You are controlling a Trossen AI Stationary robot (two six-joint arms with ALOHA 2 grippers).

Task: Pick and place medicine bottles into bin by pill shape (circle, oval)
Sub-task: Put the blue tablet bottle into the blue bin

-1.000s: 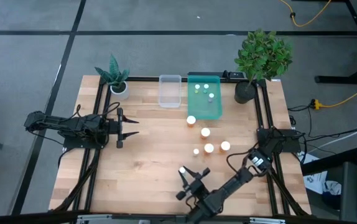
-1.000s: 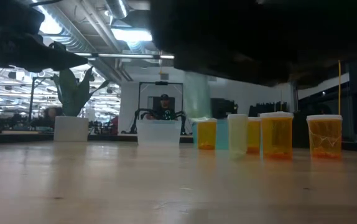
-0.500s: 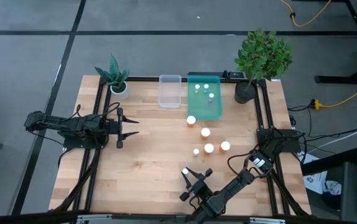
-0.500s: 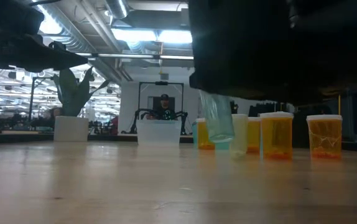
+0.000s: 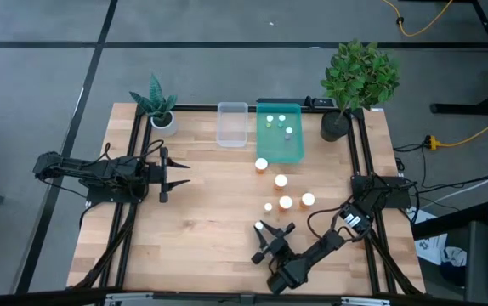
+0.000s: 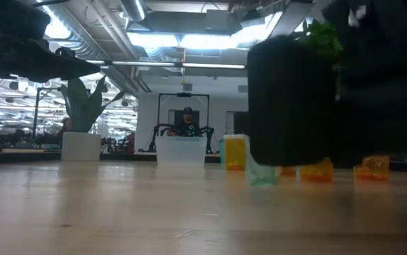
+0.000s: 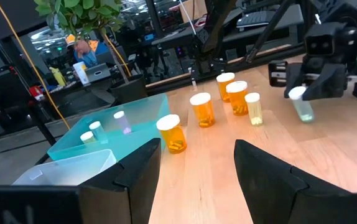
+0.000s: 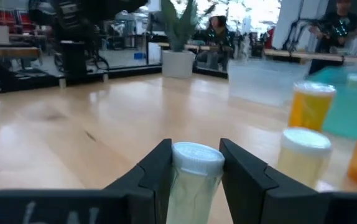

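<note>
My right gripper (image 5: 271, 231) stands over the table's near middle, shut on a small pale medicine bottle (image 8: 194, 180) with a white cap. In the low view that bottle (image 6: 261, 172) sits close above the wood; I cannot tell whether it touches. Several orange bottles (image 5: 280, 180) and one small pale bottle (image 5: 268, 206) stand on their bases mid-table. The teal bin (image 5: 293, 151) at the far edge holds three small bottles. Beside it stands the clear bin (image 5: 232, 124). My left gripper (image 5: 174, 173) waits open at the left. My right gripper pinches the bottle's cap and upper body (image 8: 196, 157) between its two fingers (image 8: 157, 171). The fingers lie level, coming from the table's near right. The bottle stays upright, its pale body (image 7: 303, 111) hanging below the fingers.
A small potted plant (image 5: 157, 106) stands at the far left corner and a bushy plant in a dark pot (image 5: 356, 81) at the far right. Bare wood lies left of the bottles and along the near edge. A person (image 6: 186, 117) shows in the room beyond.
My right gripper has come down toward the table with the pale bottle, shifting a little toward the right and far side. The bottle has stayed upright in the hold and now sits close to the wood.
</note>
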